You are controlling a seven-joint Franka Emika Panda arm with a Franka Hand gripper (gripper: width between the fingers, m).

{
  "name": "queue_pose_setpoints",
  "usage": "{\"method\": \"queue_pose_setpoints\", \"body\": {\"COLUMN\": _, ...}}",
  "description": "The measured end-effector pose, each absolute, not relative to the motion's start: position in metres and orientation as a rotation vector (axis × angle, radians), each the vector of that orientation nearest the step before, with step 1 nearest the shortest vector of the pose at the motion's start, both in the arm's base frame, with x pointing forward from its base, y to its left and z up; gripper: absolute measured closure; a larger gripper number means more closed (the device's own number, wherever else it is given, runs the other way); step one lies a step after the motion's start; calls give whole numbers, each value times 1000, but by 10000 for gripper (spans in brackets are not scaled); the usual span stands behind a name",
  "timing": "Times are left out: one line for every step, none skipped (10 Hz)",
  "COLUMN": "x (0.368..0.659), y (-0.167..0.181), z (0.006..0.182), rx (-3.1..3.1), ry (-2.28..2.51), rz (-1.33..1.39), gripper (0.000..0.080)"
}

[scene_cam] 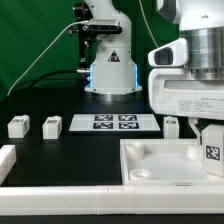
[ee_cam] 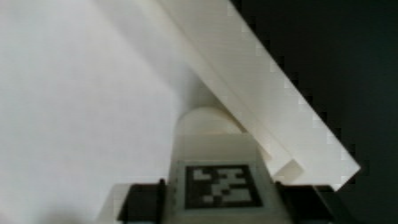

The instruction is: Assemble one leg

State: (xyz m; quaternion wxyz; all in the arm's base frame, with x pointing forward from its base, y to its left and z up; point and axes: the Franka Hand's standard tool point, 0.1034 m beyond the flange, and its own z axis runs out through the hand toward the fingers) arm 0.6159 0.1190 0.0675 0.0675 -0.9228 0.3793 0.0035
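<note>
My gripper (scene_cam: 210,140) is at the exterior view's right, shut on a leg (scene_cam: 212,154), a small white block with a black-and-white tag. It holds the leg upright over the right corner of the large white tray-like part (scene_cam: 150,158). In the wrist view the leg (ee_cam: 221,180) sits between my dark fingers (ee_cam: 146,202), with its rounded far end at the inner corner where the tray's raised wall (ee_cam: 249,70) meets its floor. I cannot tell whether the leg touches the tray. Three more legs lie on the table: two at the left (scene_cam: 17,126) (scene_cam: 50,125) and one (scene_cam: 171,124) behind the tray.
The marker board (scene_cam: 113,122) lies flat at the table's middle, in front of the robot base (scene_cam: 108,70). A white block edge (scene_cam: 5,160) shows at the exterior view's far left. The table surface is black.
</note>
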Motion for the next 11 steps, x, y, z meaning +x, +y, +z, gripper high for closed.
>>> {"method": "queue_pose_setpoints", "body": {"x": 615, "y": 121, "z": 67, "rx": -2694, "ry": 1324, "rz": 30, "gripper": 506}}
{"method": "queue_pose_setpoints", "body": {"x": 615, "y": 121, "z": 67, "rx": -2622, "ry": 1456, "rz": 43, "gripper": 506}}
{"method": "queue_pose_setpoints", "body": {"x": 615, "y": 123, "z": 67, "rx": -2495, "ry": 1647, "rz": 70, "gripper": 506}}
{"method": "queue_pose_setpoints", "body": {"x": 615, "y": 123, "z": 67, "rx": -2418, "ry": 1757, "rz": 83, "gripper": 506}}
{"method": "queue_pose_setpoints", "body": {"x": 615, "y": 125, "z": 68, "rx": -2359, "ry": 1834, "rz": 94, "gripper": 497}}
{"method": "queue_pose_setpoints", "body": {"x": 615, "y": 125, "z": 68, "rx": -2394, "ry": 1786, "rz": 90, "gripper": 497}}
{"method": "queue_pose_setpoints", "body": {"x": 615, "y": 125, "z": 68, "rx": -2416, "ry": 1754, "rz": 87, "gripper": 325}}
{"method": "queue_pose_setpoints", "body": {"x": 615, "y": 126, "z": 68, "rx": -2445, "ry": 1712, "rz": 83, "gripper": 188}}
{"method": "queue_pose_setpoints", "body": {"x": 615, "y": 126, "z": 68, "rx": -2447, "ry": 1710, "rz": 83, "gripper": 188}}
{"method": "queue_pose_setpoints", "body": {"x": 615, "y": 126, "z": 68, "rx": -2484, "ry": 1654, "rz": 77, "gripper": 161}}
{"method": "queue_pose_setpoints", "body": {"x": 615, "y": 126, "z": 68, "rx": -2594, "ry": 1471, "rz": 60, "gripper": 152}}
